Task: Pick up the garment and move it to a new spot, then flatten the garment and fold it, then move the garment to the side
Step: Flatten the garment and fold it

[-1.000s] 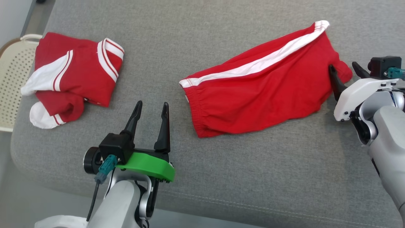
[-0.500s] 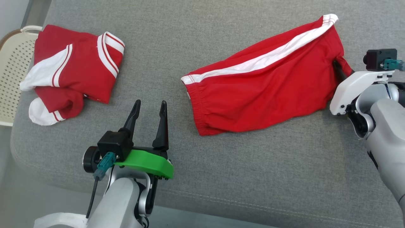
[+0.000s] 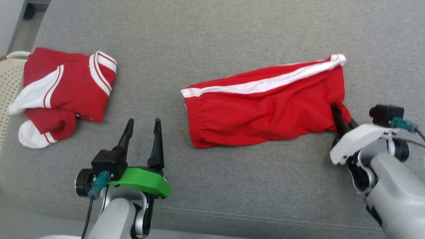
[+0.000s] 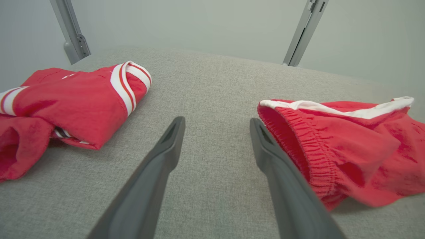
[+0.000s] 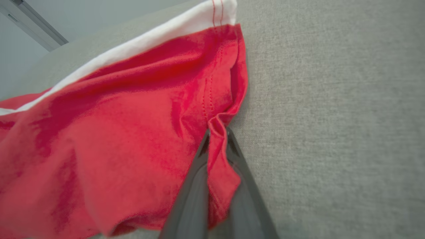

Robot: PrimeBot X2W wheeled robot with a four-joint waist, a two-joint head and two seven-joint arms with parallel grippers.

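Left gripper (image 3: 143,120) is showing two long black fingers (image 3: 156,141) above a bright green plate (image 3: 142,179) edged with small dark screws (image 3: 159,197), a teal plug (image 3: 99,181) trailing a black cable (image 3: 89,212); right gripper (image 3: 337,113) is wearing a white plate (image 3: 355,139), both topping rounded silver-grey forearms (image 3: 395,189).

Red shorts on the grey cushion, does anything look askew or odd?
The red shorts lie rumpled, not flat, and one hem corner is bunched up, pinched in the shut right gripper. Nothing looks torn.
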